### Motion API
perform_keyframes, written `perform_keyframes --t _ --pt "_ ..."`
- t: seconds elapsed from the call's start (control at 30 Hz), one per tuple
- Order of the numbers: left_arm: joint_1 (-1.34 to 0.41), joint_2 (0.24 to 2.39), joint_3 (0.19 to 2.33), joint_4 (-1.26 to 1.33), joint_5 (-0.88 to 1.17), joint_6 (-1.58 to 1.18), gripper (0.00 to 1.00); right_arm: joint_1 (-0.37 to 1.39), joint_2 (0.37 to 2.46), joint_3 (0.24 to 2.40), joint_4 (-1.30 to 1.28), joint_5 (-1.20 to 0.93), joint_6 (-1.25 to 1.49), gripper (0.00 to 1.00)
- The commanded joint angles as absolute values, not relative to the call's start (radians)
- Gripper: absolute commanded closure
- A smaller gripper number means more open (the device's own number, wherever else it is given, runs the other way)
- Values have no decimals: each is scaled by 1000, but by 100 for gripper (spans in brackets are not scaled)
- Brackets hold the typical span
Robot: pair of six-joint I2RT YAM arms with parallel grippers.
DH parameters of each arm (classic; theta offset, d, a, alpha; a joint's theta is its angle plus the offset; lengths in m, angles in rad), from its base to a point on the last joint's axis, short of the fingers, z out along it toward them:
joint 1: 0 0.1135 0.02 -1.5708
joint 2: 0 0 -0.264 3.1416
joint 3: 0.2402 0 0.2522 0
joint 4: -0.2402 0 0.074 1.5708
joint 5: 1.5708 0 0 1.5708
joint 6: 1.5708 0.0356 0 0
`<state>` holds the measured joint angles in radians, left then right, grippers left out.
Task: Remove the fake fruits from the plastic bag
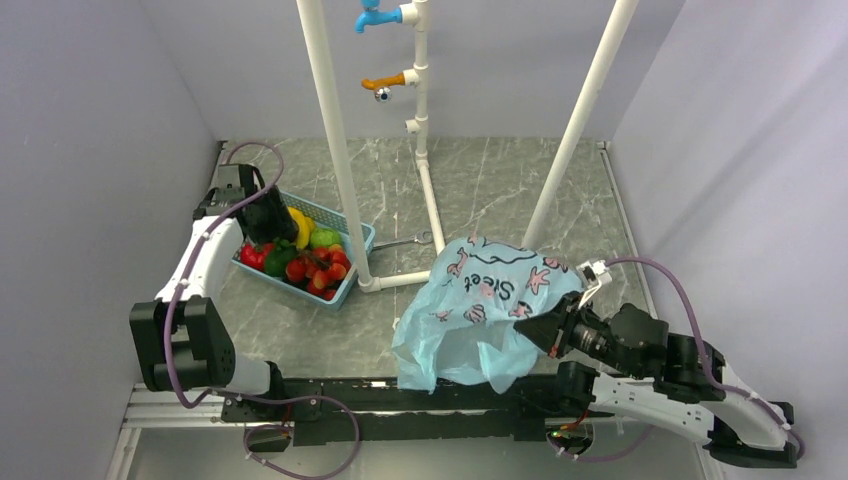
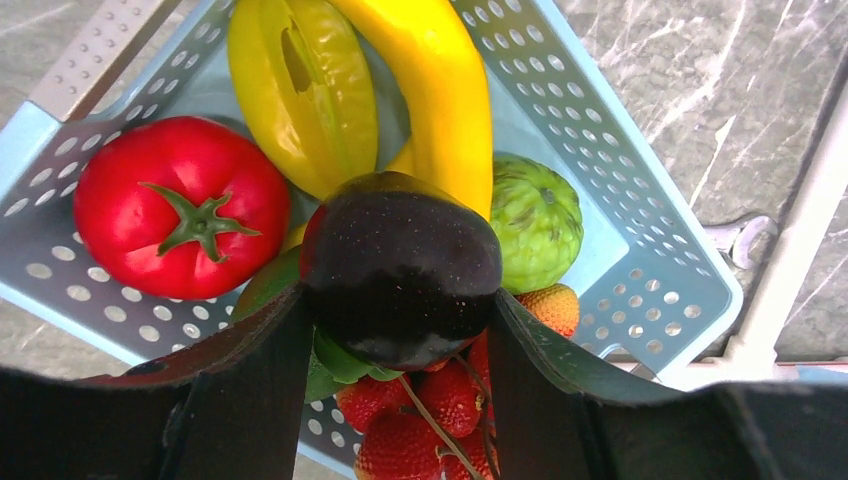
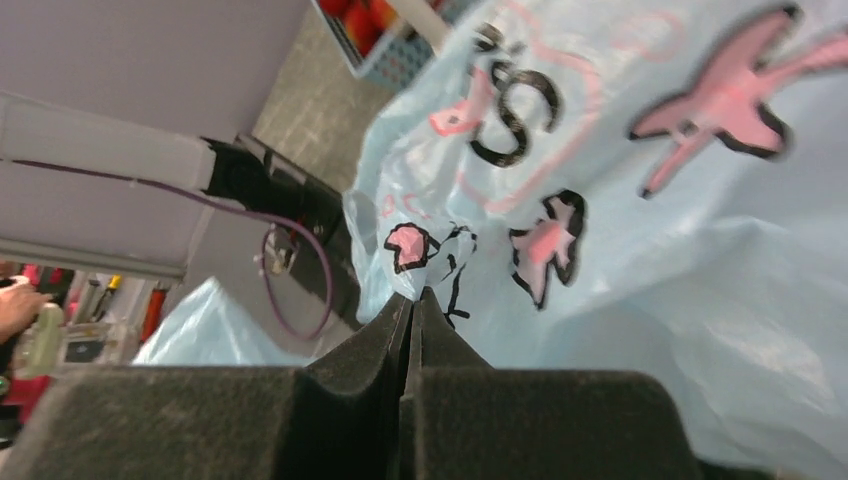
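Note:
My left gripper point(image 1: 268, 222) hangs over the blue basket point(image 1: 352, 276) and is shut on a dark brown glossy fruit point(image 2: 400, 265), its fingers point(image 2: 250, 380) pressed on both sides. Below it in the basket point(image 2: 660, 240) lie a large red tomato point(image 2: 180, 205), a green knobbly fruit point(image 2: 535, 220), several red strawberries point(image 2: 420, 420) and an orange-brown one point(image 2: 553, 305). The light-blue plastic bag point(image 1: 480, 300) with black lettering lies at the near right. My right gripper point(image 1: 522, 326) is shut on a fold of the bag point(image 3: 650, 250), pinched at the tips point(image 3: 415, 300).
A yellow starfruit point(image 2: 300, 90) and a banana point(image 2: 440, 90) also lie in the basket. White pipe posts point(image 1: 335, 140) point(image 1: 585, 120) rise from the table between basket and bag, with a low pipe point(image 1: 400, 280) along the table. A metal wrench point(image 1: 405, 240) lies behind it.

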<state>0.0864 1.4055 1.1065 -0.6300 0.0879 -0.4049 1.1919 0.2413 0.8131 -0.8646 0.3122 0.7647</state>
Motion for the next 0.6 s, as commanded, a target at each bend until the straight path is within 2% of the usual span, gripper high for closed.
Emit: perform_keyframes --t 0.0,0.13,0.37,0.57 --pt "90 1414 1094 -552 143 -384 96 1196 227 880 -1190 275 1066 100" --pt "92 1459 1099 -542 178 -387 95 1195 196 895 -1333 350 1166 100" --pt "97 1515 1115 -533 228 -392 92 1194 227 796 -1125 345 1127 100" --pt "98 1518 1114 -536 216 -390 78 1194 333 817 -1039 378 1030 100"
